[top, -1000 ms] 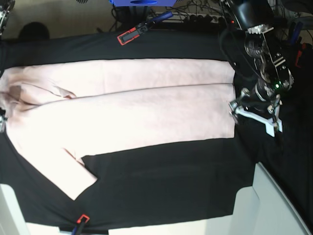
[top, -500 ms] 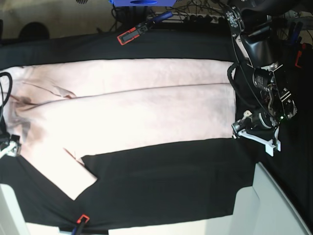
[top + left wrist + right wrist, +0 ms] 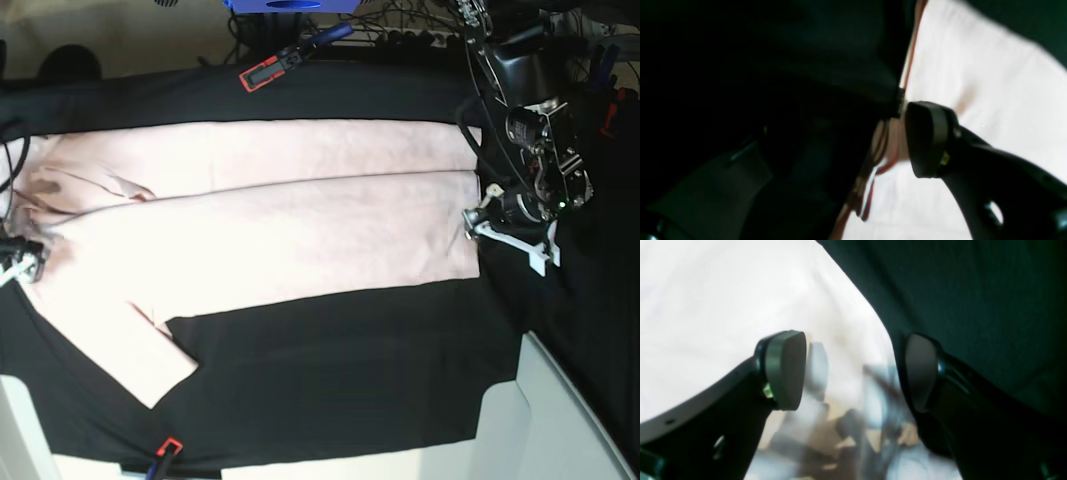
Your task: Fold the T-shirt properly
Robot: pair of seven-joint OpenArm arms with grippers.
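The black table cloth (image 3: 330,370) is spread under the T-shirt (image 3: 270,225), laid flat w/ one side folded in. Left gripper (image 3: 508,238) is set at shirt's hem, right gripper (image 3: 853,373) at its collar end; both jaws wide, nothing gripped, prob. for next fold.

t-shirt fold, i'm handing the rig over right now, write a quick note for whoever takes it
Left end effector: open, at the hem edge of the T-shirt, holding nothing.
Right end effector: open, over the shirt's collar-end edge where it meets the black table cloth, holding nothing.
T-shirt: lies flat lengthwise on the cloth, far side already folded over along the length; the near sleeve sticks out unfolded.
Left to do: fold in the near side and sleeve, then fold end to end.
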